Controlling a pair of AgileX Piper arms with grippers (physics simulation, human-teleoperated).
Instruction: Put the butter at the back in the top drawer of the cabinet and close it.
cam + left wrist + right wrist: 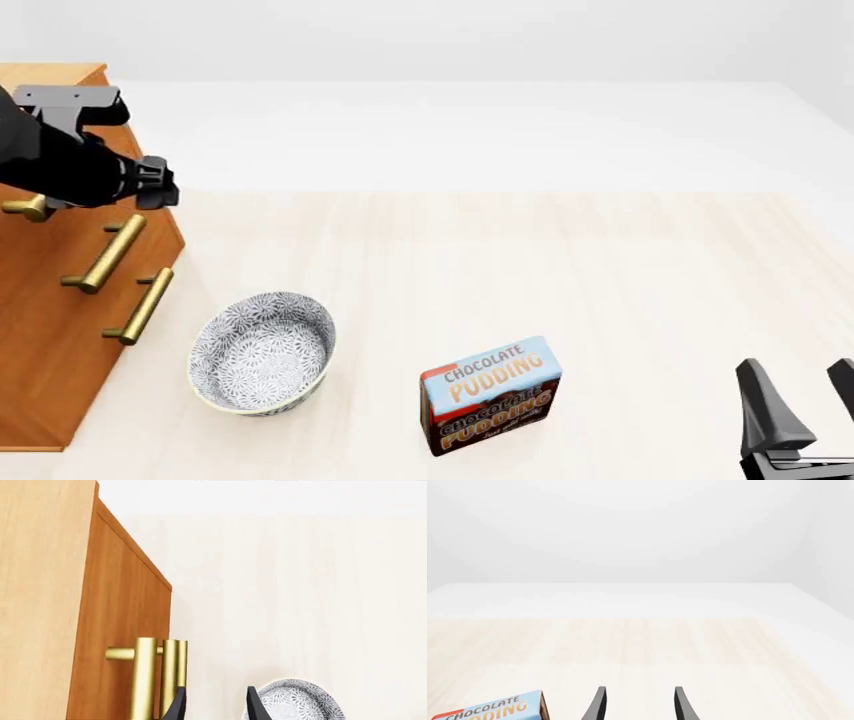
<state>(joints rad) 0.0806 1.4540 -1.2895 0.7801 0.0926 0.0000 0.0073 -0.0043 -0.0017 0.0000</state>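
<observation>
pale table [534, 260]; pudding box [490, 396] front only; both fingers [213, 705] [638, 703] wide, empty

Light brown wooden cabinet [54, 330] at table's left, brass-handled top drawer [30, 208] shut

Wide bare stretch of table [561, 260] across the middle and back — nothing stands there. Left edge blocked by the cabinet [54, 340]; its brass handles [107, 255] stick out into the passage. Left arm [80, 165] lies across the cabinet's upper front, covering the top handle area. Left gripper [213, 705] fingers spread, one finger just beside a handle bar [143, 680], open table on the other side. Patterned bowl [260, 355] sits near the cabinet's lower front, narrowing that lane. Pudding box [490, 395] stands upright near the front centre — clear gap between it and the bowl. Right gripper [801, 410] at front right, open table ahead, the box off to its side.
</observation>
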